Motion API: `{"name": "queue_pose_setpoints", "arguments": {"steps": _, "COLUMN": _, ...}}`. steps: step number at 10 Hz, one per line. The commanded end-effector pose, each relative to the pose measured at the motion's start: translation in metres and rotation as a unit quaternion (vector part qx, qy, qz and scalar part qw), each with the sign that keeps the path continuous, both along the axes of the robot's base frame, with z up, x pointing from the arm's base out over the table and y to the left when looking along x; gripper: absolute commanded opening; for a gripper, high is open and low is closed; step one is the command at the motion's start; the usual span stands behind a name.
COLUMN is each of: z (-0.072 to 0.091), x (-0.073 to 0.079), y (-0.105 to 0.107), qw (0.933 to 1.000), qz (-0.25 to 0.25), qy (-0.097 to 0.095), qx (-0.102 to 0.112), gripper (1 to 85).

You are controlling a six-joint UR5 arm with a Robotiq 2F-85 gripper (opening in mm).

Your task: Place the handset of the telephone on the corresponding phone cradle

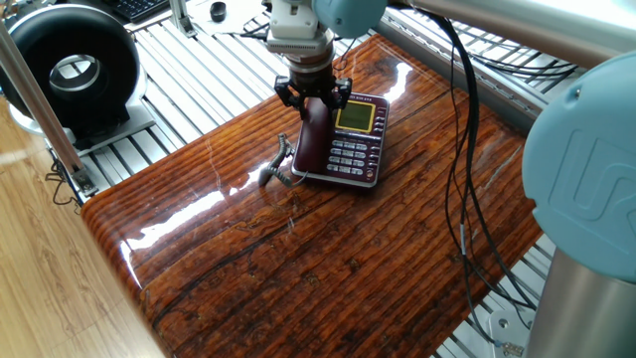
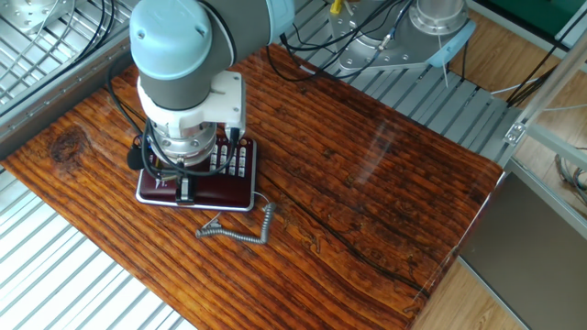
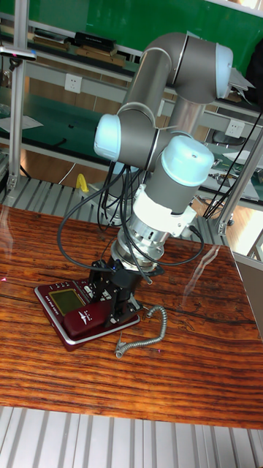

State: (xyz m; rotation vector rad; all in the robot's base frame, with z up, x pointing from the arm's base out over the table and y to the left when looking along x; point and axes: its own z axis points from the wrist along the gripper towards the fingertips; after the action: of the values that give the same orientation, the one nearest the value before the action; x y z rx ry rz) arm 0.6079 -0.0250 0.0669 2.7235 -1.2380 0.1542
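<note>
A: One fixed view, quick. Where's the handset?
B: The handset (image 1: 311, 147) lies lengthwise in the phone cradle (image 1: 302, 162) on the left side of the telephone (image 1: 343, 141), beside the screen and keypad. The tool (image 1: 312, 97) sits right over its far end, black fingers (image 1: 286, 96) either side of it, narrow gap. Contact or not, can't tell.
A: Cord?
B: The coiled cord (image 1: 277, 163) runs off the phone's near left corner and lies on the desk (image 1: 298, 249), touching it. A black round fan (image 1: 72, 68) sits off the desk at far left.

A: The other fixed view?
B: The wrist hides most of it. The tool (image 2: 183, 183) points down over the telephone (image 2: 197, 188); the keypad peeks out beside the wrist. The handset (image 2: 220, 192) shows as a maroon strip along the near edge. The cord (image 2: 240, 229) curls on the desk (image 2: 367, 174) just in front of the phone.

A: Tall fixed view?
B: The telephone (image 3: 80, 314) lies flat on the desk (image 3: 131, 380), screen up. The tool (image 3: 115, 291) is low over the phone's right half, fingers close together around the handset (image 3: 88, 318), whose near end sticks out toward the camera. Grip not clear. The cord (image 3: 142, 333) trails right onto the desk.
</note>
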Motion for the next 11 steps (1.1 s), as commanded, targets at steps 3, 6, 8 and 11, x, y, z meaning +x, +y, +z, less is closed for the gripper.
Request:
{"name": "queue_pose_setpoints", "arguments": {"steps": 3, "z": -0.0012, "x": -0.0047, "y": 0.0033, "qw": 0.9999, "qz": -0.006, "qy": 0.009, "qx": 0.013, "gripper": 23.7}}
{"name": "queue_pose_setpoints", "arguments": {"steps": 6, "z": -0.0019, "x": 0.0005, "y": 0.0042, "qw": 0.9999, "qz": 0.000, "qy": 0.000, "qx": 0.016, "gripper": 24.0}}
{"name": "queue_pose_setpoints", "arguments": {"steps": 8, "z": -0.0017, "x": 0.0021, "y": 0.0034, "qw": 0.9999, "qz": 0.002, "qy": -0.003, "qx": 0.015, "gripper": 23.3}}
{"name": "queue_pose_setpoints", "arguments": {"steps": 11, "z": -0.0016, "x": 0.0009, "y": 0.0020, "qw": 0.9999, "qz": 0.003, "qy": -0.001, "qx": 0.013, "gripper": 23.7}}
